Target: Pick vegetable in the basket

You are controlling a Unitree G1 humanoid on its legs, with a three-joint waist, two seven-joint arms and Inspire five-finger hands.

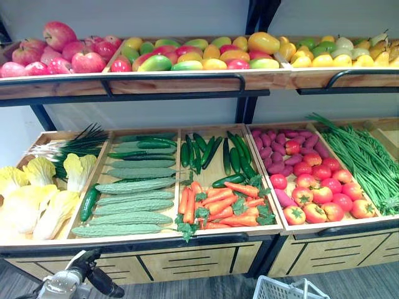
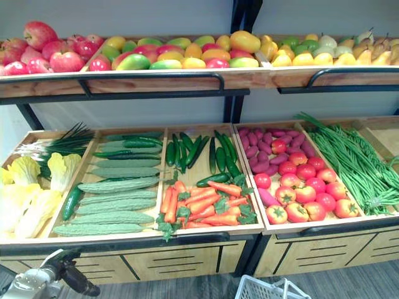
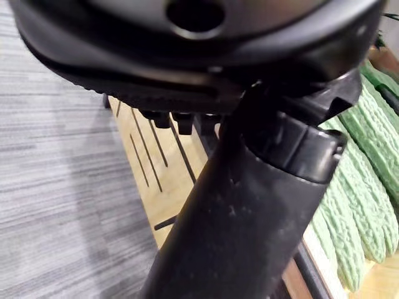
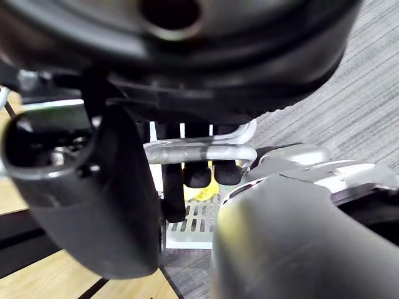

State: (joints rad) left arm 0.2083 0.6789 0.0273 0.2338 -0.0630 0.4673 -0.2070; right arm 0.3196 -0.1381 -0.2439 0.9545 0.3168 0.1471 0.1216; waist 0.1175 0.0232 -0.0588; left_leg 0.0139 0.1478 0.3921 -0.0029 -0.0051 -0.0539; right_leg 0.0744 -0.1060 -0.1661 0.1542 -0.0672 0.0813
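Note:
A white plastic basket (image 1: 280, 289) hangs low in front of the stand, right of centre. In the right wrist view my right hand (image 4: 197, 175) has its fingers curled round the basket's grey handle (image 4: 206, 151). Something yellow (image 4: 209, 190) lies inside the basket (image 4: 190, 221). My left hand (image 1: 103, 283) hangs below the stand's front edge at the lower left, fingers relaxed and holding nothing. Its wrist view shows the thumb (image 3: 249, 205) beside pale green bitter gourds (image 3: 355, 218). On the lower shelf lie bitter gourds (image 1: 128, 205), carrots (image 1: 218, 205), cucumbers (image 1: 215, 152) and tomatoes (image 1: 321, 193).
Cabbages (image 1: 37, 199) and scallions (image 1: 75, 146) fill the left bin, purple sweet potatoes (image 1: 280, 146) and green beans (image 1: 361, 156) the right ones. An upper shelf carries apples (image 1: 59, 53), mangoes (image 1: 206, 56) and pears (image 1: 340, 50). A dark rail (image 1: 206, 240) edges the lower shelf. Grey carpet (image 1: 349, 283) lies below.

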